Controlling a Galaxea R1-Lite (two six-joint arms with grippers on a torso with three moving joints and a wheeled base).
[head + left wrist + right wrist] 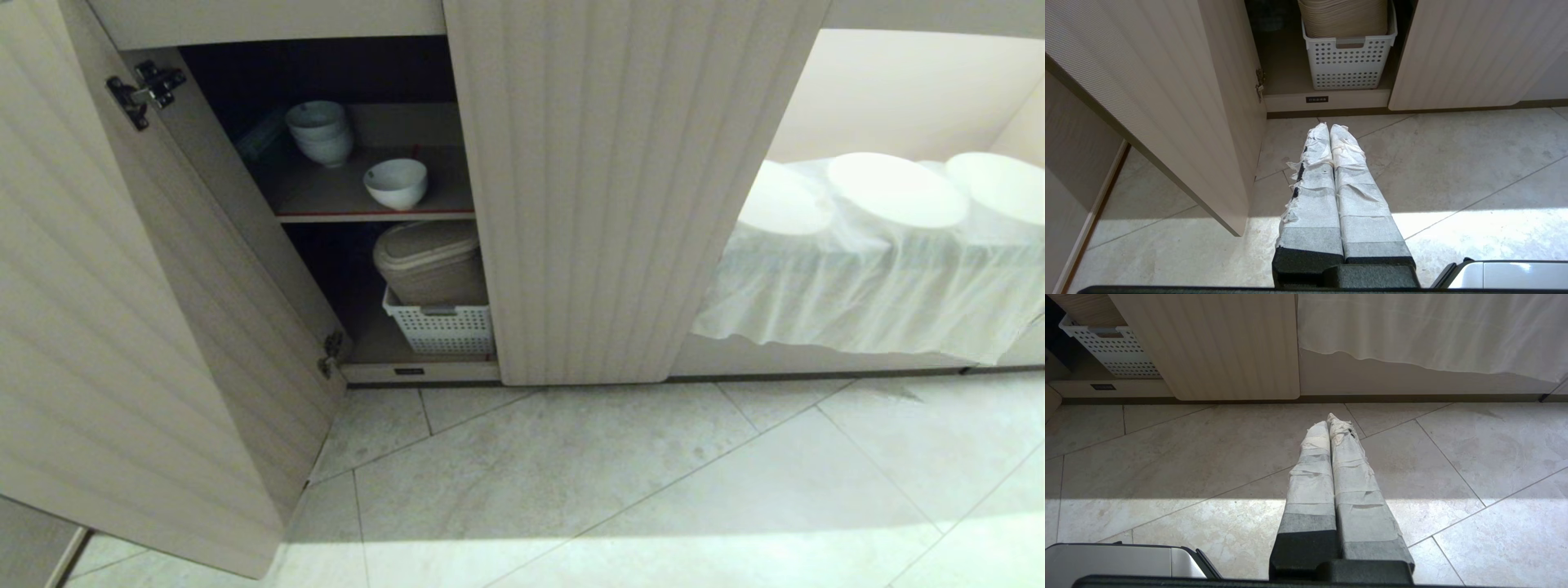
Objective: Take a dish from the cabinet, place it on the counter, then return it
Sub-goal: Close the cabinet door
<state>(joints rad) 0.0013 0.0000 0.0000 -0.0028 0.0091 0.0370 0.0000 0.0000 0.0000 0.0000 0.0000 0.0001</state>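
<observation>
Bowl [396, 182] sits near other bowls on the upper shelf of the open cabinet [637, 188], well apart from left gripper [1329, 130] and right gripper [1327, 420], both pressed together, empty, over the floor [653, 482].

left gripper [1329, 130]: closed, empty, angled downward | right gripper [1329, 420]: closed, empty, angled downward

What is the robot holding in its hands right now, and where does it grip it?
Nothing. The left hand and right hand are both shut and empty above the floor, and the dish sits untouched on the cabinet shelf.
</observation>
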